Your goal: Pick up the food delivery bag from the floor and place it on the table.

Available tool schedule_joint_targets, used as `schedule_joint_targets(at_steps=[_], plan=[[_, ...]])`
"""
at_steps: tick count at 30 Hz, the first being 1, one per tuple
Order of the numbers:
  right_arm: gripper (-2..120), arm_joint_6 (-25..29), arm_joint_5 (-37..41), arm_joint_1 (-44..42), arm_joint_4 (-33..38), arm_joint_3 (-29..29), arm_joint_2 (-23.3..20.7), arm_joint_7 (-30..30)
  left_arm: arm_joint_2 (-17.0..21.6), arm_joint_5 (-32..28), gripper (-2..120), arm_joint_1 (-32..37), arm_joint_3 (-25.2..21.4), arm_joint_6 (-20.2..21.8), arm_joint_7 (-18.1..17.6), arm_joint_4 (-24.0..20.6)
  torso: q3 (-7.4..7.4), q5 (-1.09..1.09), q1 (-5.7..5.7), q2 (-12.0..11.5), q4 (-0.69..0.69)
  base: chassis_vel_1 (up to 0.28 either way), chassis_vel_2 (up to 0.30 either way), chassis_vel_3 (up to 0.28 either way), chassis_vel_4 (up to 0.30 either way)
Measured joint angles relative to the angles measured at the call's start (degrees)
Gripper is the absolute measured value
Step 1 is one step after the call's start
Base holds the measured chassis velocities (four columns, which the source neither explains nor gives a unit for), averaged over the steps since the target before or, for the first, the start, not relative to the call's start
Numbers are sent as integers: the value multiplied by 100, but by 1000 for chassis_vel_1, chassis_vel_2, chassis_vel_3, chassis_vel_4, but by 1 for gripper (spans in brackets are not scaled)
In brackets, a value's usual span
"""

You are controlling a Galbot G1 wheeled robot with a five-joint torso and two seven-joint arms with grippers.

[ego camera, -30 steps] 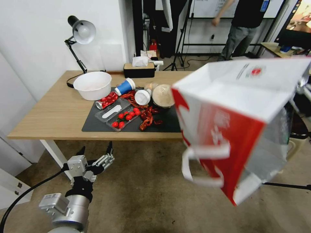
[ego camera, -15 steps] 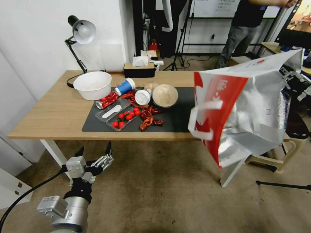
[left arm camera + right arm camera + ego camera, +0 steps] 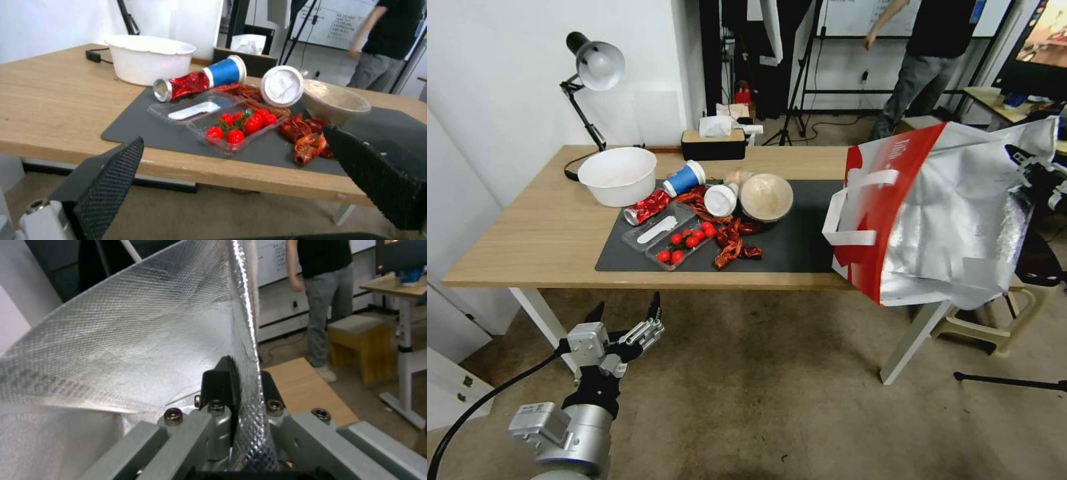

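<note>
No text, label or number could be read anywhere. The food delivery bag (image 3: 934, 213), pinched at its rim by the right gripper (image 3: 242, 390), bore pale print on its red side, too blurred to make out. Writing on the whiteboard (image 3: 331, 25) beyond the left gripper (image 3: 231, 180) was equally illegible.

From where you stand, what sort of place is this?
Probably an office or lab room set up for filming tests: tripod stands by a whiteboard, worn carpet floor, and a light-wood table with a desk lamp and staged takeaway food.

The food delivery bag (image 3: 894, 200) is red-sided with silver crosshatched foil lining and white handles; the counter (image 3: 534, 233) is light wood under a dark grey mat (image 3: 800, 247).
</note>
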Motion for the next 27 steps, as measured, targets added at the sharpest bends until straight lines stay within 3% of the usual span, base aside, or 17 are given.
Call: schedule_joint_targets(at_steps=[17, 20, 27], plan=[[0, -65, 199, 541, -470, -454, -423, 136, -11, 7, 100, 18, -17, -96, 17, 12, -1, 0, -1, -1, -1, 0, 0, 0, 0], [0, -49, 179, 1231, -731, -1151, -474, 153, -12, 8, 100, 7, -22, -117, 22, 37, -1, 0, -1, -1, 0, 0, 0, 0, 0], [0, -181, 142, 1976, -1019, -1974, -423, 227, -10, 1, 100, -3, -43, -144, 23, 85, -1, 0, -1, -2, 0, 0, 0, 0, 0]])
